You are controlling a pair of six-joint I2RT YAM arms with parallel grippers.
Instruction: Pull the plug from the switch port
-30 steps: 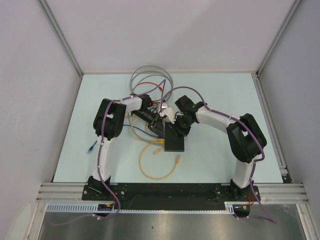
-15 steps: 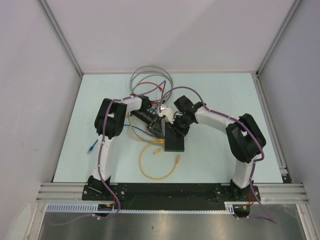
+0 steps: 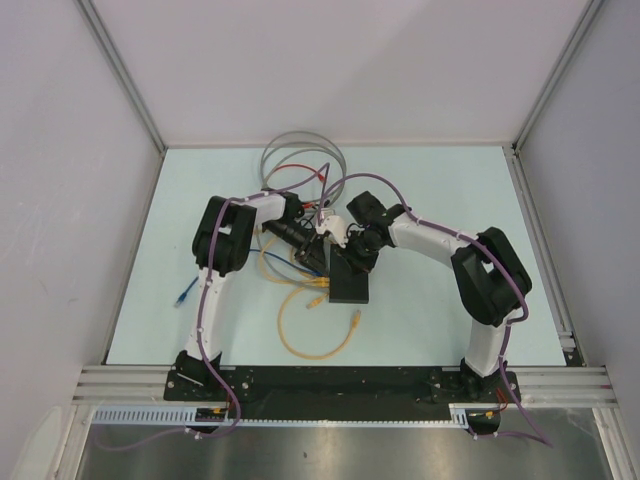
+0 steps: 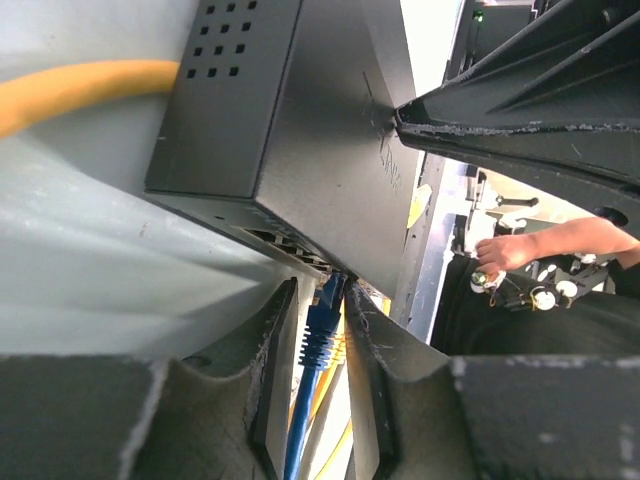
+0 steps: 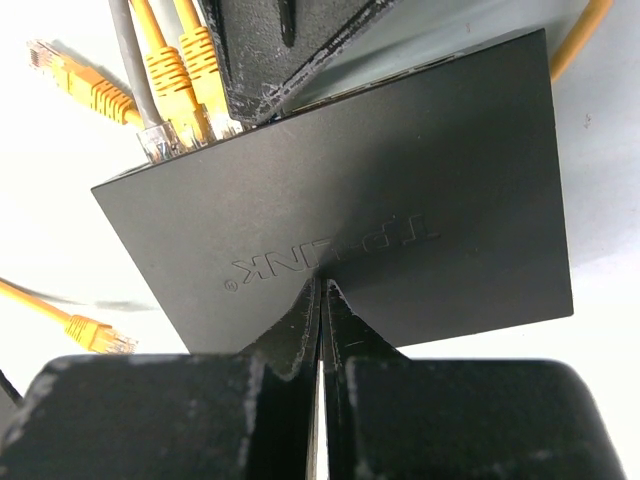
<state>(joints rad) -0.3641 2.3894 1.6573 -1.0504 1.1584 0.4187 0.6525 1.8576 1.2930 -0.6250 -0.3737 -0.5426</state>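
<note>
The switch (image 3: 351, 281) is a flat black box lying mid-table. In the left wrist view the switch (image 4: 300, 130) has a blue plug (image 4: 325, 322) seated in a port on its near edge. My left gripper (image 4: 322, 292) is closing on that blue plug, one finger on each side, right at the port. My right gripper (image 5: 323, 285) is shut, with its tips pressing down on the switch (image 5: 400, 180) top beside the embossed logo. Two yellow plugs (image 5: 175, 75) and a grey-cabled plug (image 5: 150, 138) also sit in ports. The ports themselves are mostly hidden.
A grey cable coil (image 3: 300, 155) and a red cable (image 3: 297, 176) lie behind the arms. A yellow cable loop (image 3: 315, 335) lies in front of the switch. A loose blue plug (image 3: 183, 293) rests at the left. Loose yellow plugs (image 5: 95, 335) lie beside the switch.
The left jaws have narrowed slightly around the blue plug. The left wrist has held nearly still. The right arm has held still on the switch.
</note>
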